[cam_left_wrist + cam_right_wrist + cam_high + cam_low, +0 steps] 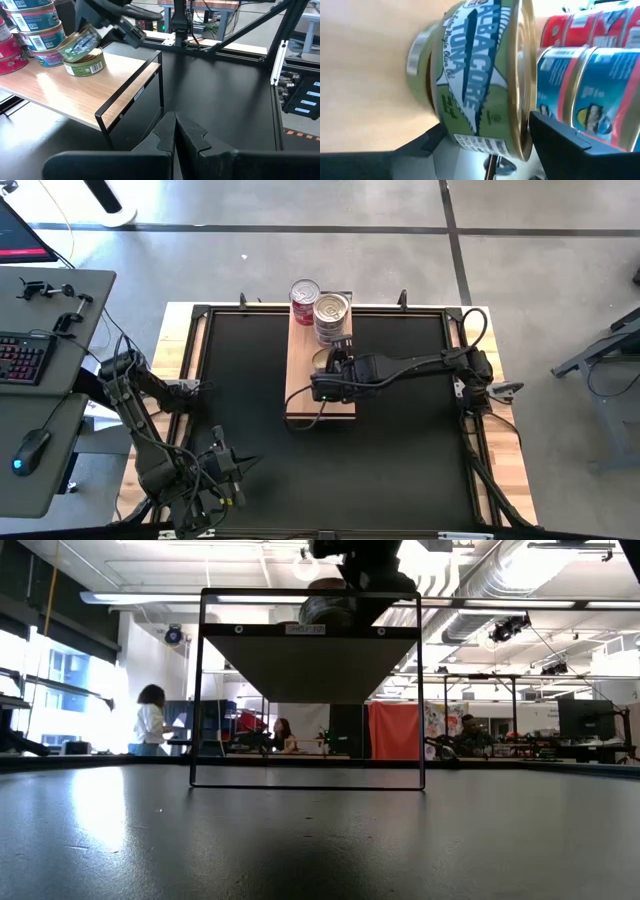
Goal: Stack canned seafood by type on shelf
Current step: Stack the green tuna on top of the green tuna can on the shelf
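Green albacore tuna can (480, 80), tilted, sits between the parted fingers of the right claw (107, 22), resting askew on a second green can (85, 64) lying on the light-wood shelf (300, 385). Just beyond stand a stack of blue-labelled cans (35, 30) and red cans (304, 300). Left claw (175, 135), fingers together and empty, waits over the black mat (400, 450) near the table's front-left corner.

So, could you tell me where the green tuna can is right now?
The green tuna can sits tilted on another green can on the shelf, between the right gripper fingers, beside the blue cans.
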